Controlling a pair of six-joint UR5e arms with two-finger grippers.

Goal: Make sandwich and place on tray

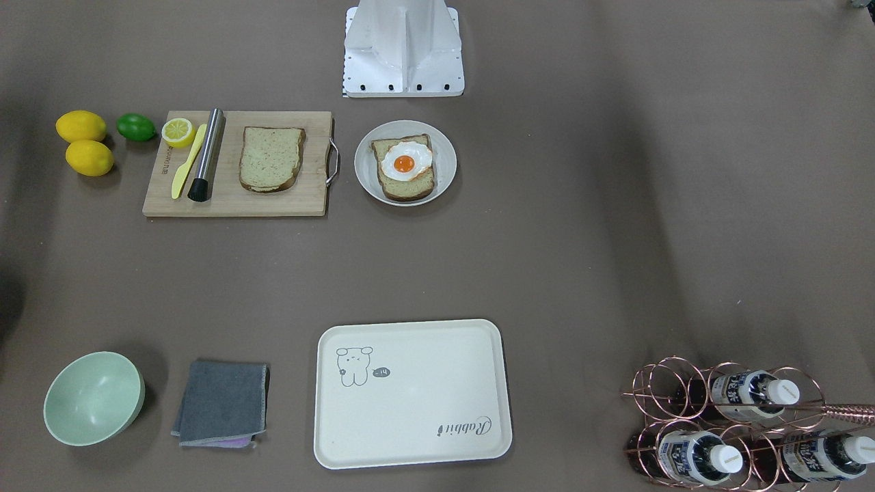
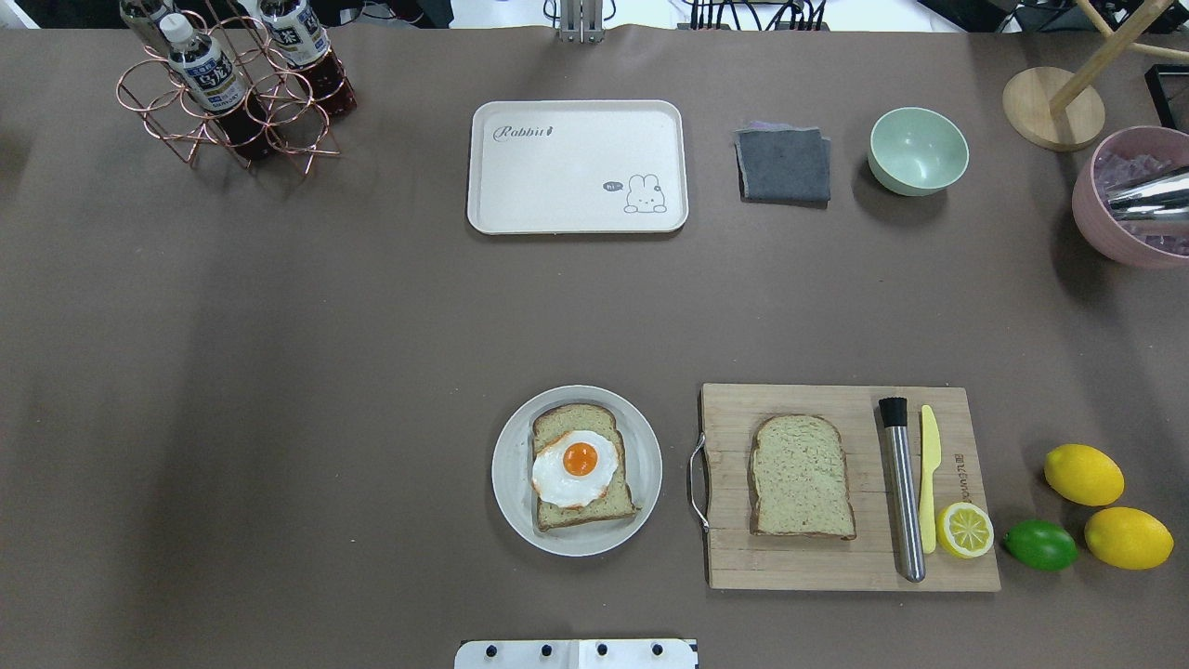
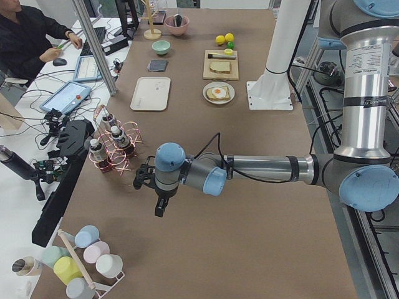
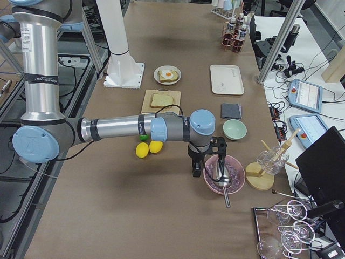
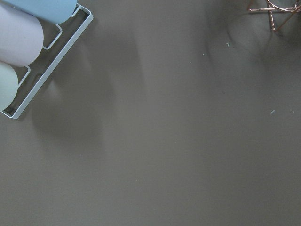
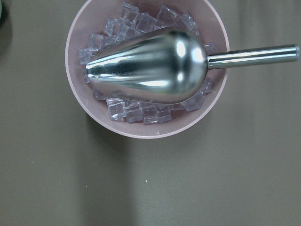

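Egg-topped slice (image 2: 574, 420), bare slice (image 2: 801, 476), cream tray (image 2: 576, 177), all apart

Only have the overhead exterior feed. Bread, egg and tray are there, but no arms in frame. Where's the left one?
Observer: Off your frame's left edge. The left gripper hangs above bare table between the bottle rack and a rack of pastel cups.
Operator: And the right?
Observer: The right gripper hangs next to the pink bowl. Its wrist camera looks straight down into the bowl.
Operator: My view crops that bowl. Anything holding the scoop?
Observer: No. The scoop lies on the ice, its handle poking out past the rim, with no fingers on it.
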